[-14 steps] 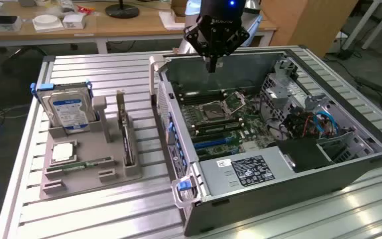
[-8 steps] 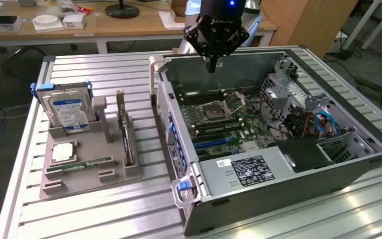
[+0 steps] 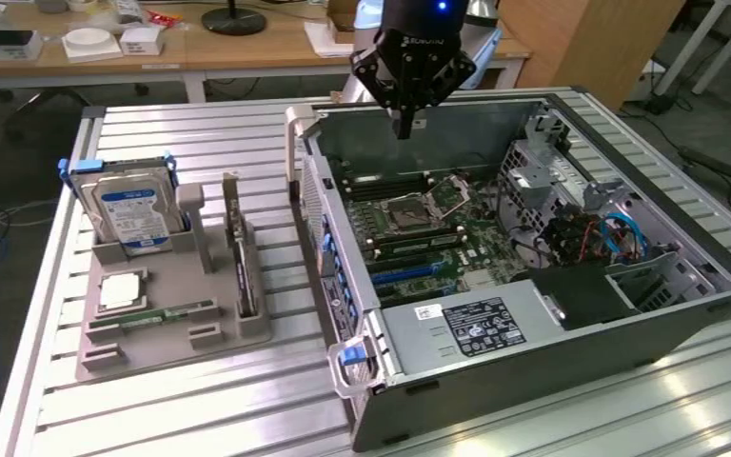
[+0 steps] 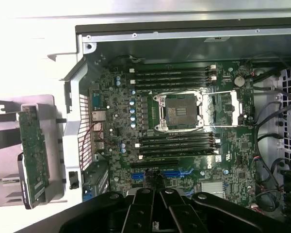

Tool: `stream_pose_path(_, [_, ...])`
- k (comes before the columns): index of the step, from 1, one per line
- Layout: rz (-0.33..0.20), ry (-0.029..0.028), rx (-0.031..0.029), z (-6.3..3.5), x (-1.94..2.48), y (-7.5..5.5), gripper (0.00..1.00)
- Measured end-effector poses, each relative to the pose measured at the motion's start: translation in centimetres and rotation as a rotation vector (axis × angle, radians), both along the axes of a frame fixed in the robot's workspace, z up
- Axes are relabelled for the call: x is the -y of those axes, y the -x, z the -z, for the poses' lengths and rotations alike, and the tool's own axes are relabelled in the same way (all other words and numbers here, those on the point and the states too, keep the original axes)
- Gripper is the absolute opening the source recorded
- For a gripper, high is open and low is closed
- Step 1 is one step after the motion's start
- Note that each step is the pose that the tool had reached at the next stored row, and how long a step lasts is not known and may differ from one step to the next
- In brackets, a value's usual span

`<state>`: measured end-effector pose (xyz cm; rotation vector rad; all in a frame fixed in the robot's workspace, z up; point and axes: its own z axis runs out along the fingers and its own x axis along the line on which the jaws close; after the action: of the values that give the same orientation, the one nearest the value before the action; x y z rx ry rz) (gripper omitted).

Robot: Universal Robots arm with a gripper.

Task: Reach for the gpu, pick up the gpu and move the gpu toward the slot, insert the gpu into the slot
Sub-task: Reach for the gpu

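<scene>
gpu (image 3: pixel 246 276) 1 | hard drive (image 3: pixel 130 211) 1 | memory stick (image 3: pixel 168 311) 1 | computer case (image 3: pixel 620 347) 1 | holder tray (image 3: pixel 163 349) 1

Bright, even room light falls from overhead in the exterior view; the slatted metal table (image 3: pixel 213 409) shines pale, with white glare streaks across the slats toward its near corner on the exterior view's right; shadows are soft and short, a faint one lying beside the grey tray (image 3: pixel 168 347); the inside of the computer case (image 3: pixel 569 352) sits dimmer, darkest under its far wall; in the wrist view the table outside the case is burnt out to white, while the motherboard (image 4: pixel 116 121) is evenly, moderately lit.
</scene>
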<state>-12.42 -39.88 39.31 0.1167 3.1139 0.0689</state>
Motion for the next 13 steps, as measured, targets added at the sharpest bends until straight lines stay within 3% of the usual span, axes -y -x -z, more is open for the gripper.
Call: stream_pose_path(13, [0.0, 0.0, 0.0, 0.0, 0.0, 1.4, 0.1])
